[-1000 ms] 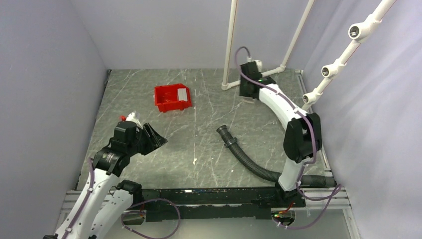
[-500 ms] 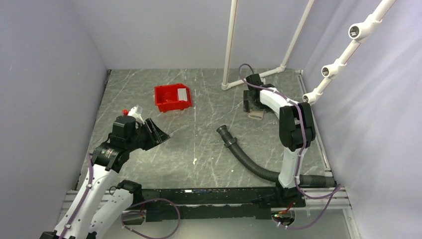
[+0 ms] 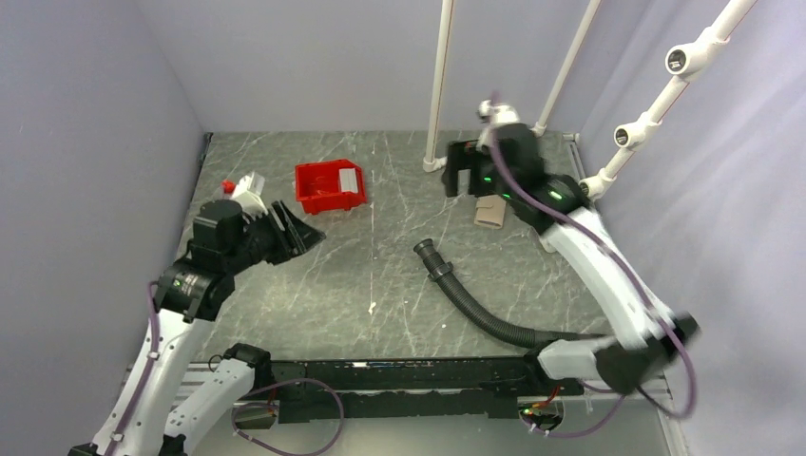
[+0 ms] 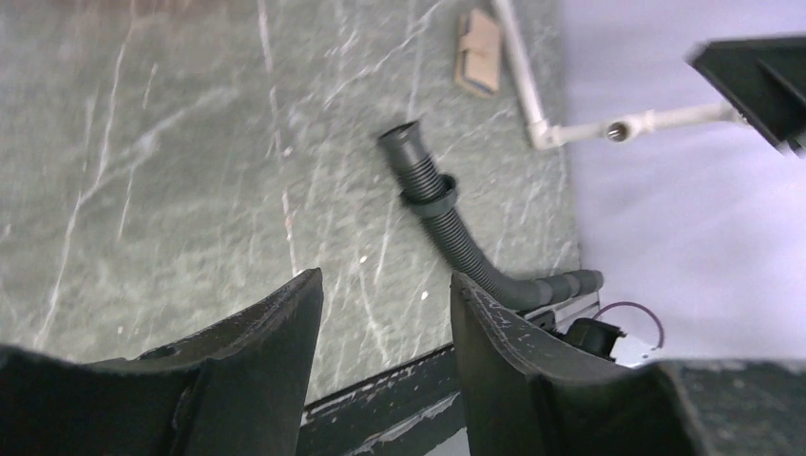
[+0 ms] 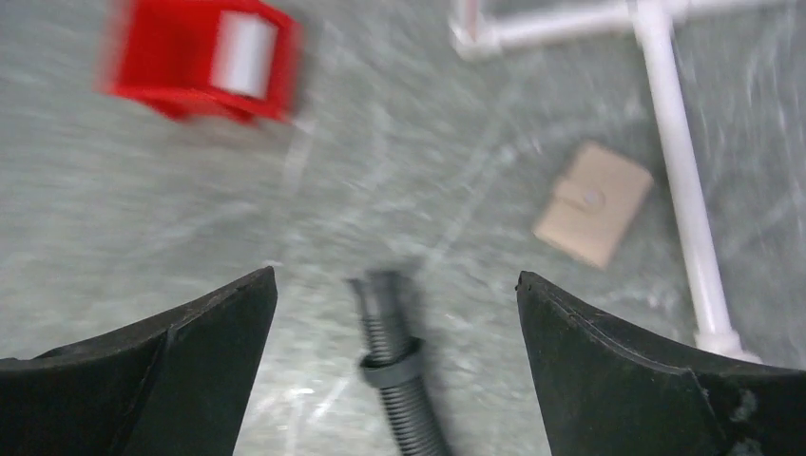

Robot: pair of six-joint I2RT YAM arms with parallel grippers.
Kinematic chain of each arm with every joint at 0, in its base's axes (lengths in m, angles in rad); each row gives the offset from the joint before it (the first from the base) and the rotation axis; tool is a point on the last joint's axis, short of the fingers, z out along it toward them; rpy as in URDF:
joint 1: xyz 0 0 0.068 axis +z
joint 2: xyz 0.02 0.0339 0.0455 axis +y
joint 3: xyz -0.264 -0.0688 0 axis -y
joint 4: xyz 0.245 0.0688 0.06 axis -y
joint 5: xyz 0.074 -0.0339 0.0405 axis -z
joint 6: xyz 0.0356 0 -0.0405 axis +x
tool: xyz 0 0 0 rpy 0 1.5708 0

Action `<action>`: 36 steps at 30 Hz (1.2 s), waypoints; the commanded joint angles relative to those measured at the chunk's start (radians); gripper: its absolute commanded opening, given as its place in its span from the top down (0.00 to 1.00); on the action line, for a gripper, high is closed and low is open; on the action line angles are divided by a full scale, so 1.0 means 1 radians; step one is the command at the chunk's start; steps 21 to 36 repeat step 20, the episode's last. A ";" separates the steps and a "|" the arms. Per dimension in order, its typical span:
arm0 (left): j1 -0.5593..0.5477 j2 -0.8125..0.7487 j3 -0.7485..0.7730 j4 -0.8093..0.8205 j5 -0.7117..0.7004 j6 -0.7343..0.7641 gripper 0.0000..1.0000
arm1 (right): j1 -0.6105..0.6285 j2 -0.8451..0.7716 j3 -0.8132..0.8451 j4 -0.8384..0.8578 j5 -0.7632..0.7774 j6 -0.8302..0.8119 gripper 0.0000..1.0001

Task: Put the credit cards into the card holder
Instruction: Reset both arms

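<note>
At the left side of the table [image 3: 285, 304], the left gripper [image 4: 385, 278] hangs above the surface with its jaws about halfway apart and nothing between them. Just beyond it sits the red bin [image 3: 306, 182], with a whitish-grey card [image 3: 350, 179] leaning against the bin's right-hand wall. It is the only card I can find; no other card shows in any view.

Toward the middle, a black hose [image 3: 466, 294] snakes across the table, apart from both the bin and the holder. Further right, the right gripper [image 5: 395, 275] is raised over the far part of the table with its jaws spread wide and empty. The card holder [image 3: 491, 212] lies flat just below and beside it, close to the foot of the white pipe frame [image 3: 439, 85] and well apart from the bin.

The holder's flap looks shut (the wrist view is blurred, so I would not swear to it), and whether anything is already inside cannot be told. As I read it, at least this one card is not yet loaded: it has to be lifted from the bin, carried across and slid into the holder.
</note>
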 commanded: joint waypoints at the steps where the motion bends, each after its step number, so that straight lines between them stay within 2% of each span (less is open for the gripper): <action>1: 0.005 0.038 0.197 0.054 0.042 0.075 0.42 | -0.003 -0.316 0.011 0.028 -0.143 -0.004 0.00; 2: 0.005 0.052 0.238 0.050 0.036 0.090 0.41 | -0.003 -0.409 -0.006 0.055 -0.155 -0.003 0.00; 4: 0.005 0.069 0.324 0.045 0.025 0.121 0.28 | -0.004 -0.539 -0.035 0.110 -0.160 -0.005 0.00; 6: 0.005 0.080 0.394 0.039 0.005 0.155 0.21 | -0.003 -0.646 -0.038 0.147 -0.143 -0.013 0.00; 10: 0.005 0.077 0.516 0.030 -0.071 0.207 0.12 | -0.003 -0.782 -0.018 0.166 -0.030 -0.037 0.00; 13: 0.006 0.067 0.567 0.036 -0.106 0.240 0.03 | -0.003 -0.825 -0.003 0.148 0.049 -0.045 0.00; 15: 0.005 0.067 0.600 0.020 -0.127 0.259 0.02 | -0.003 -0.838 -0.005 0.128 0.101 -0.043 0.00; 19: 0.005 0.080 0.643 -0.025 -0.149 0.272 0.01 | -0.006 -0.895 -0.075 0.166 0.100 -0.059 0.00; 36: 0.005 0.078 0.644 -0.028 -0.150 0.269 0.01 | -0.004 -0.885 -0.064 0.144 0.121 -0.055 0.00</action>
